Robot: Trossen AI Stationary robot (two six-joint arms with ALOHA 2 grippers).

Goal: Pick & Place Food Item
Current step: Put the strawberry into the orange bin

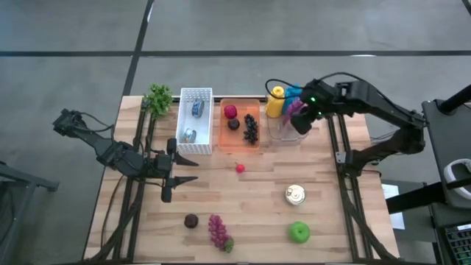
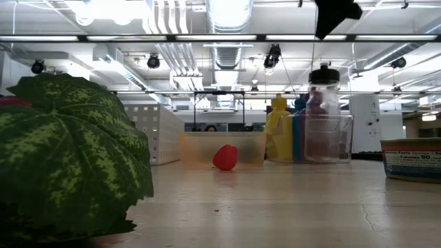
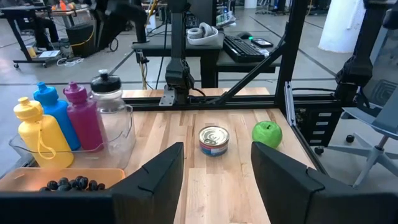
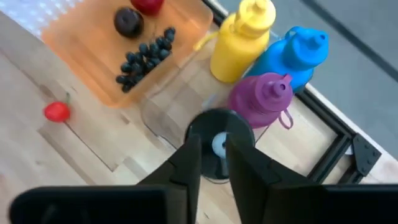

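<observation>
My right gripper hovers over the clear bin of bottles, right above the clear bottle's black cap. Its fingers stand narrowly open, and the low view shows it well clear of the cap. My left gripper waits open at the table's left side. Loose on the table lie a small red fruit, a dark plum, red grapes, a green apple and a tin can.
An orange tray near the far edge holds a red fruit, a plum and dark grapes. Beside it stand a white basket with cans and a leafy green. Yellow, blue and purple bottles fill the bin.
</observation>
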